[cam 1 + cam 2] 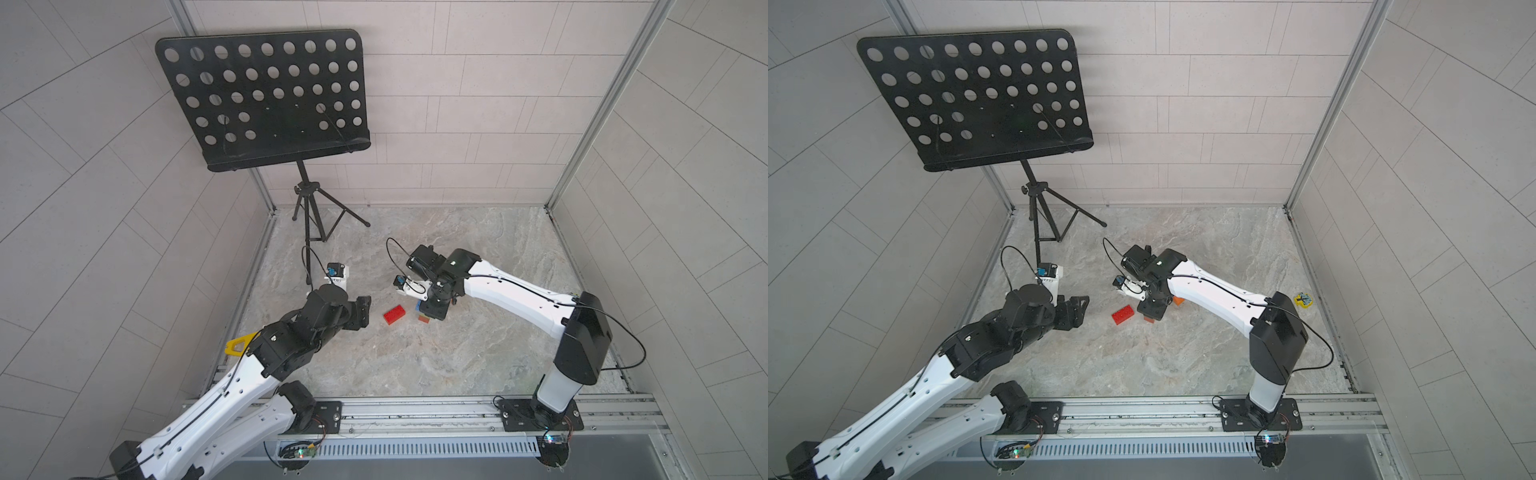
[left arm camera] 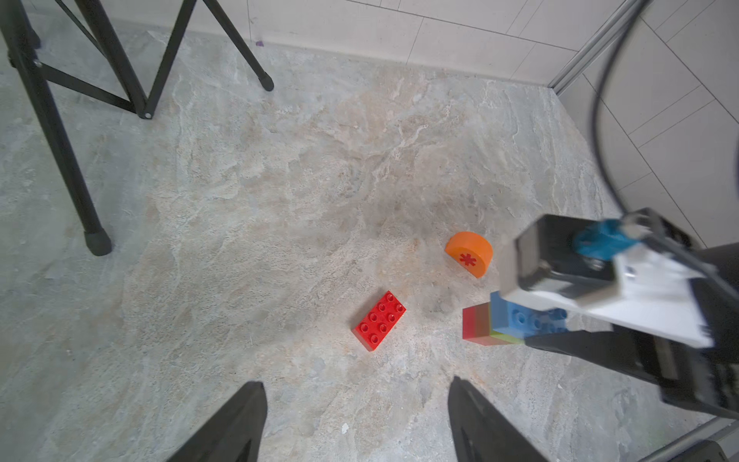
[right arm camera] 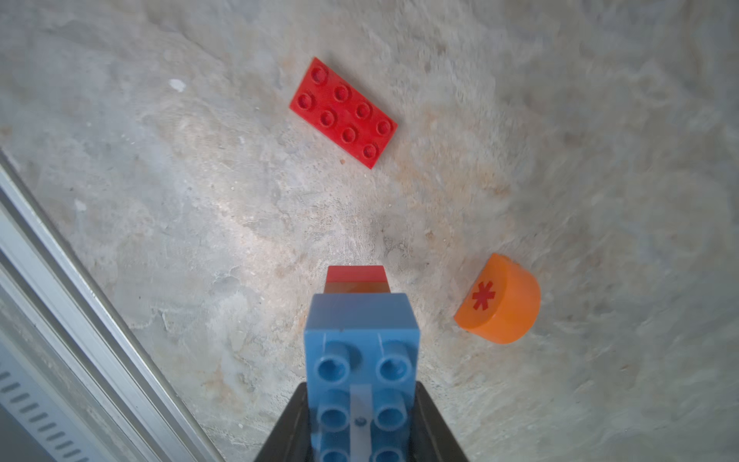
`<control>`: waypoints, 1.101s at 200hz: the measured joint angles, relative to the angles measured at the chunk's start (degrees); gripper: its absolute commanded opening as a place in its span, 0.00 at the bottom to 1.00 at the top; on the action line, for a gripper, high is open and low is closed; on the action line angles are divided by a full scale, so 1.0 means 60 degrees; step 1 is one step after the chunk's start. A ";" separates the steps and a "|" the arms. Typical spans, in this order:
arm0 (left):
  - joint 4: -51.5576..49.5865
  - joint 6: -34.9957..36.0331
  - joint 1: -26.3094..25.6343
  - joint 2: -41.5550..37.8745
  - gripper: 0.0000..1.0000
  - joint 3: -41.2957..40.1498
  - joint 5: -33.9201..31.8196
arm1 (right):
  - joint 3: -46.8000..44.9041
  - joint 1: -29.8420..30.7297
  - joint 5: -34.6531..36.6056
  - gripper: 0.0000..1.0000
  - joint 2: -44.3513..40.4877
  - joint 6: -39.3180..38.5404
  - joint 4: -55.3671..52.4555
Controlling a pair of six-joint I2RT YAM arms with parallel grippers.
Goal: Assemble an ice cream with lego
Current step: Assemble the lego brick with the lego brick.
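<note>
Ice cream (image 3: 362, 332), half built: blue top on a narrow stem, clamped in my right gripper (image 3: 362, 400) low over the table (image 2: 280, 200). My left gripper (image 2: 356, 382) hangs spread, empty. Next, probably, it must fetch the red brick (image 2: 379, 321), then the orange dome (image 2: 468, 254).

**Bystanders Around the Music Stand**

A black perforated music stand (image 1: 266, 99) rises on a tripod at the far corner of the marbled tabletop (image 1: 415, 357). A yellow triangular frame (image 1: 237, 345) shows well nearer than the stand's feet, along the same side edge. A small yellow object (image 1: 1304, 300) with a blue mark lies far across from the stand, near the opposite wall.
</note>
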 measured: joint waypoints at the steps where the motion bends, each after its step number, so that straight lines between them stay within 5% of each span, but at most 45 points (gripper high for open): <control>1: -0.0025 0.0004 0.0000 0.0004 0.79 0.0015 -0.0004 | -0.0004 0.0004 -0.0004 0.19 -0.0022 -0.0044 0.0000; 89: -0.0532 0.0295 0.0372 0.1723 0.79 0.0710 0.0546 | -0.1024 0.0095 0.0091 0.16 -0.0062 -0.3974 0.0197; 220: -0.0838 0.0903 0.0816 0.2845 0.78 0.1253 0.1785 | -0.1759 0.0095 0.0080 0.21 0.0623 -0.5002 0.1173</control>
